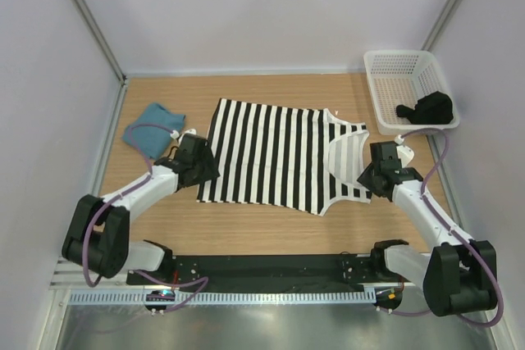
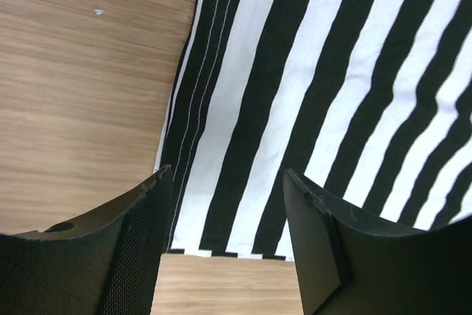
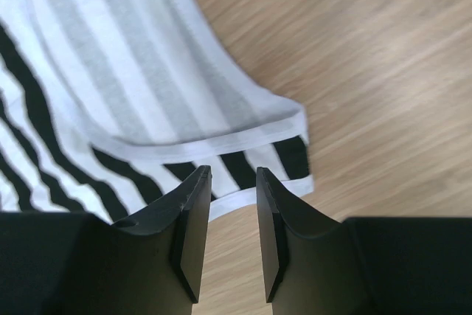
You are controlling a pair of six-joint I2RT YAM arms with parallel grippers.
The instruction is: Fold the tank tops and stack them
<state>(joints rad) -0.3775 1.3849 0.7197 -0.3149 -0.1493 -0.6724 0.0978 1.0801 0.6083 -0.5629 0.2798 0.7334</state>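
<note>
Showed bright, even, diffuse light from overhead across the table (image 1: 271,223), with only faint soft shadow along the near hem of the striped tank top (image 1: 279,161) and a dull sheen on the metal strip (image 1: 246,329) below the table's near edge. Gave crisp stripes and wood grain in the top view. Rendered the fingers (image 2: 133,256) of the left gripper (image 2: 227,175) and the fingers (image 3: 188,234) of the right gripper (image 3: 232,173) as dark, slightly soft shapes, with grain a little smeared toward the wrist views' edges.

Left arm (image 1: 135,193) stretched from its near-left base toward the middle, left gripper (image 2: 228,178) pointed down, jaws wide apart, right arm (image 1: 428,212) angled in from the near right, right gripper (image 3: 232,175) low, jaws parted narrowly
</note>
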